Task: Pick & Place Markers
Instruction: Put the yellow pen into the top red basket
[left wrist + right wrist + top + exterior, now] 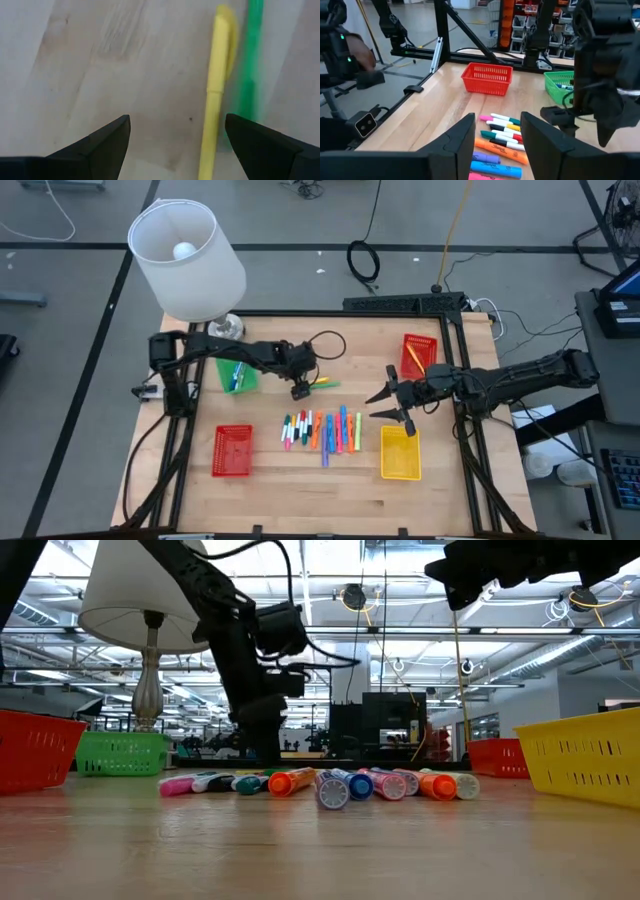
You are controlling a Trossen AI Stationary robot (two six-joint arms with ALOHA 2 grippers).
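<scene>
Left claw [300,391] open low over yellow marker [216,100], straddling to grip; right claw [392,406] open, empty, waiting beside yellow basket [400,454].

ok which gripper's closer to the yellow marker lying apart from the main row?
Left. The left gripper hangs open right beside the yellow marker, which lies alongside a green marker. The right gripper is open, farther off, near the yellow basket.
</scene>
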